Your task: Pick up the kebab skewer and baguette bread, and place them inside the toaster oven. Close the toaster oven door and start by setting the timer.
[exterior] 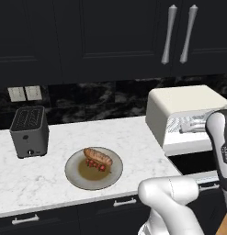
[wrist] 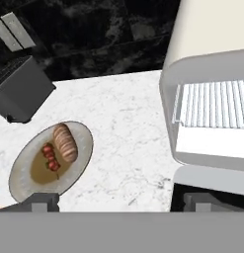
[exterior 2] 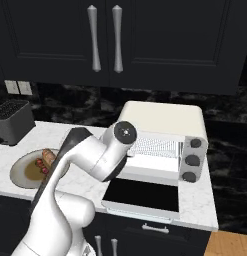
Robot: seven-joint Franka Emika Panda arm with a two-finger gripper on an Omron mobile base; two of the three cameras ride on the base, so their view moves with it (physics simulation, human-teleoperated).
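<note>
**Open gripper above counter, between plate and oven**

The gripper [wrist: 116, 200] hangs with jaws spread wide, holding nothing. In the hand view, the plate [wrist: 24, 190] lies to its lower left, carrying the baguette [wrist: 65, 143] with the skewer [wrist: 51, 157] touching beside it. The oven [wrist: 202, 44], door [exterior 2: 142, 195] dropped open, sits to its right. The arm bends toward the oven.

The toaster oven [exterior 2: 165, 135] sits at three o'clock, its door [exterior 2: 142, 196] dropped flat open toward six o'clock. At nine o'clock, a plate [exterior 2: 17, 177] carries the baguette bread [exterior 2: 48, 155] and kebab skewer [exterior 2: 41, 165].
</note>
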